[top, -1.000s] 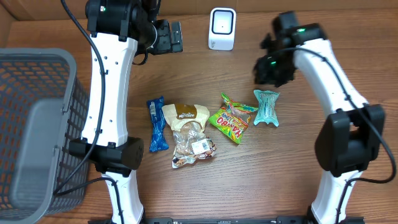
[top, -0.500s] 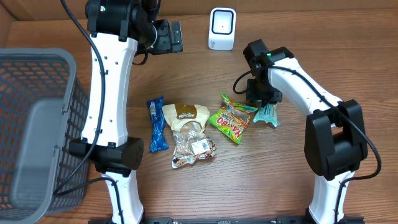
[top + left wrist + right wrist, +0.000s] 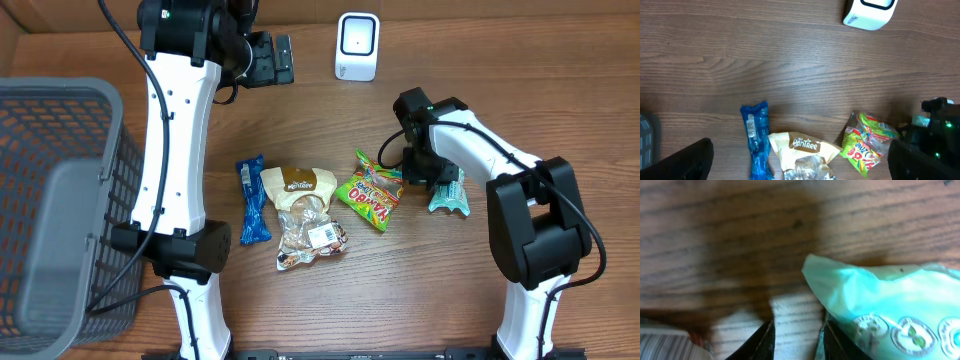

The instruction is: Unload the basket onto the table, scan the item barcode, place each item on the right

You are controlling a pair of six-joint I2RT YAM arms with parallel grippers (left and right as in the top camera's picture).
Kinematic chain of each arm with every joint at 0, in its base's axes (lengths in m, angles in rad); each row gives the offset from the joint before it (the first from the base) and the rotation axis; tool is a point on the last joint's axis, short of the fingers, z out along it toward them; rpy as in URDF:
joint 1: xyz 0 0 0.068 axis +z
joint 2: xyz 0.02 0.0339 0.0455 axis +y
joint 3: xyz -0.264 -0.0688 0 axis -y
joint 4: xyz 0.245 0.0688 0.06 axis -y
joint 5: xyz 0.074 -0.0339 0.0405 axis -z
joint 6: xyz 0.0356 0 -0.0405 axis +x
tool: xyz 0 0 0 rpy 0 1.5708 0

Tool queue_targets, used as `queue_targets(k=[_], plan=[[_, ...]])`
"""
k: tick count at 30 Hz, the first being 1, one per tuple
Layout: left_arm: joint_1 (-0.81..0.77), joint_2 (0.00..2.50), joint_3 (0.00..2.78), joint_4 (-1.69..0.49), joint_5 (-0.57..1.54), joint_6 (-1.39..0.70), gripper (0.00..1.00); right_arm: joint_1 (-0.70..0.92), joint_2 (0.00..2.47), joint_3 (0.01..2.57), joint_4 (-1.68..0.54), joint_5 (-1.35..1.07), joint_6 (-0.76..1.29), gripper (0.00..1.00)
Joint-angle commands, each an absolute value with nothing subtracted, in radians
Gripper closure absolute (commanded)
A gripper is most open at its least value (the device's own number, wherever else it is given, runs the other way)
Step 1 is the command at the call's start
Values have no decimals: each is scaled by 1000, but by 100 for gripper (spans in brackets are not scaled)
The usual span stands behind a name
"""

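Observation:
Several snack packets lie mid-table: a blue bar [image 3: 252,200], a tan Pantree bag [image 3: 303,205], a green-yellow packet [image 3: 370,192] and a teal packet [image 3: 448,190]. The white scanner [image 3: 357,45] stands at the back. My right gripper [image 3: 428,175] is down at the table by the teal packet's left edge. In the right wrist view the right gripper [image 3: 797,337] has a narrow gap showing bare wood, and the teal packet [image 3: 890,310] lies against the outside of one finger. My left gripper [image 3: 800,167] hangs high and wide open over the packets, holding nothing.
A grey mesh basket [image 3: 60,200] fills the left side. The left arm's white links [image 3: 180,150] run down the table left of the blue bar. The scanner [image 3: 870,12] shows at the top of the left wrist view.
The right arm moved toward the front and dropped to the table beside the teal packet. That packet slid right and toward the front. The left arm stayed still.

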State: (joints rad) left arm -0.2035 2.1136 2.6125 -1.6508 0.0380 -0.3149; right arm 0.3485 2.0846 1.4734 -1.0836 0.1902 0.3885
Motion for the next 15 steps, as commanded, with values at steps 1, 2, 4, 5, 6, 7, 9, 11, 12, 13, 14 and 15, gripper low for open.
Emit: queue_targets(k=[1, 2, 4, 5, 6, 7, 9, 11, 12, 13, 14, 15], plan=[[-211, 2120, 2615, -1648, 45, -318, 0, 346, 2029, 1612, -1153, 202, 385, 66], [-211, 2120, 2615, -1648, 45, -318, 1, 346, 2001, 1656, -1192, 202, 384, 66], [-211, 2120, 2615, -1648, 45, -318, 0, 346, 1975, 1670, -1211, 202, 362, 66], [-211, 2120, 2615, -1648, 45, -318, 0, 346, 1963, 1670, -1224, 202, 359, 66], [-211, 2120, 2615, -1648, 45, -318, 0, 346, 1964, 1670, -1238, 202, 359, 66], [-211, 2120, 2615, -1648, 45, -318, 0, 345, 1966, 1661, -1248, 207, 359, 66], [-211, 2120, 2615, -1648, 45, -318, 0, 345, 1967, 1631, -1247, 223, 359, 66], [-211, 2120, 2615, -1648, 45, -318, 0, 345, 1970, 1592, -1241, 256, 360, 66], [-211, 2120, 2615, -1648, 45, -318, 0, 345, 1971, 1578, -1236, 267, 360, 66], [-211, 2120, 2615, -1648, 45, -318, 0, 345, 1972, 1563, -1230, 269, 360, 66], [-211, 2120, 2615, -1648, 45, -318, 0, 345, 1973, 1557, -1227, 269, 360, 66], [-211, 2120, 2615, -1648, 45, -318, 0, 345, 1973, 1538, -1216, 269, 360, 66]])
